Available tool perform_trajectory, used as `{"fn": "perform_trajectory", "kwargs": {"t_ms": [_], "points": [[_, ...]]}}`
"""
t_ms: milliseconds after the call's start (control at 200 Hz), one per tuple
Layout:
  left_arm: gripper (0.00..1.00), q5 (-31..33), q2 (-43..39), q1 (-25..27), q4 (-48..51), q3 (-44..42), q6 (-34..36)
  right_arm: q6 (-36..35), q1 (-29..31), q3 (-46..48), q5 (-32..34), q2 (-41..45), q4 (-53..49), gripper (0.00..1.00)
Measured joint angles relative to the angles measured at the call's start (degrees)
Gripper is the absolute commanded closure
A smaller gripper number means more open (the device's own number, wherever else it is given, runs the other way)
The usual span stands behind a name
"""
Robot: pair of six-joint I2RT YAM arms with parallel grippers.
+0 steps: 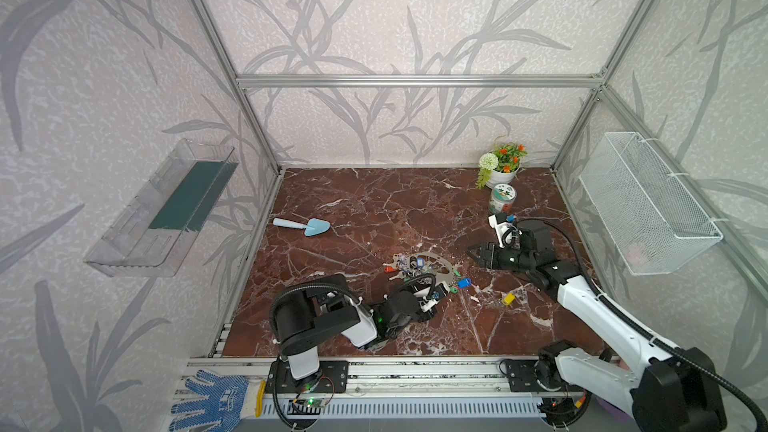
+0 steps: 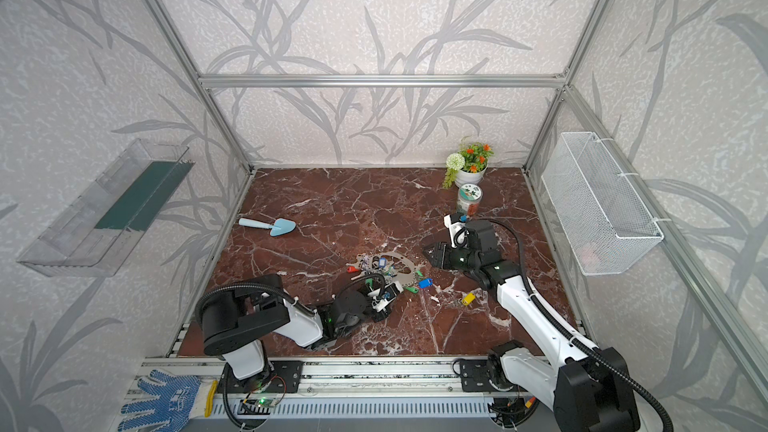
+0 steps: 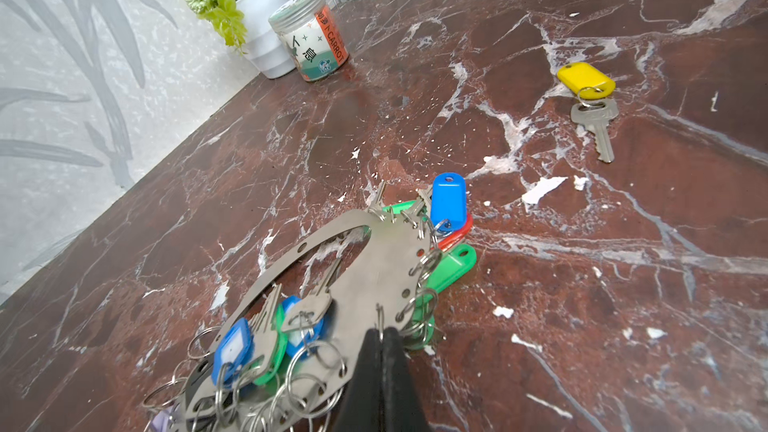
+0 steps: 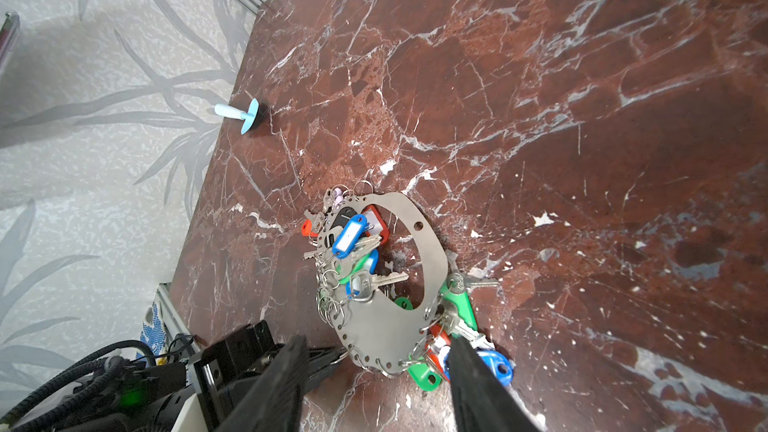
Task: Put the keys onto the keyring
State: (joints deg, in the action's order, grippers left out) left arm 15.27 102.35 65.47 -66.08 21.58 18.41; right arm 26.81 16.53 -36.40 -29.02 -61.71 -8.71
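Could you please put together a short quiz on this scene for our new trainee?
1. True or false: the yellow-tagged keys already hang on the keyring.
2. Which one stands open? A) left pincer B) right pincer C) both
3. Fill in: right next to the flower pot, in the table's far right corner, stands a labelled ____.

Key
1. False: the keys lie on the table, apart from the keyring, and no pincer holds them.
2. B: its fingers are spread and hold nothing, while the left pincer is shut at the keyring's rim.
3. jar
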Motion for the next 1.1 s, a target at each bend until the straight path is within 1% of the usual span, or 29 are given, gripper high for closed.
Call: {"fn": "perform_trajectory", "kwargs": {"t_ms": [285,600,715,900,1100], "points": [[1.00,7.5,4.9,3.6,-5.8,1.0,8.2,0.9,0.0,1.7,-0.5,-0.6,0.0,0.45],[1.00,11.5,5.7,5.4,-7.3,2.3,16.7,1.3,0.0,2.1,-0.5,-2.4,0.7,0.44],[1.00,11.9,5.9,5.7,-7.3,2.4,18.1,1.7,0.0,2.1,-0.4,-2.5,0.7,0.44],[1.00,12.1,5.9,5.7,-8.1,2.5,18.5,2.1,-0.1,2.2,0.7,-2.5,0.5,0.43],[1.00,12.1,5.9,5.7,-8.2,2.5,18.5,3.5,-1.0,3.5,6.2,-0.4,-2.4,0.43]]}}
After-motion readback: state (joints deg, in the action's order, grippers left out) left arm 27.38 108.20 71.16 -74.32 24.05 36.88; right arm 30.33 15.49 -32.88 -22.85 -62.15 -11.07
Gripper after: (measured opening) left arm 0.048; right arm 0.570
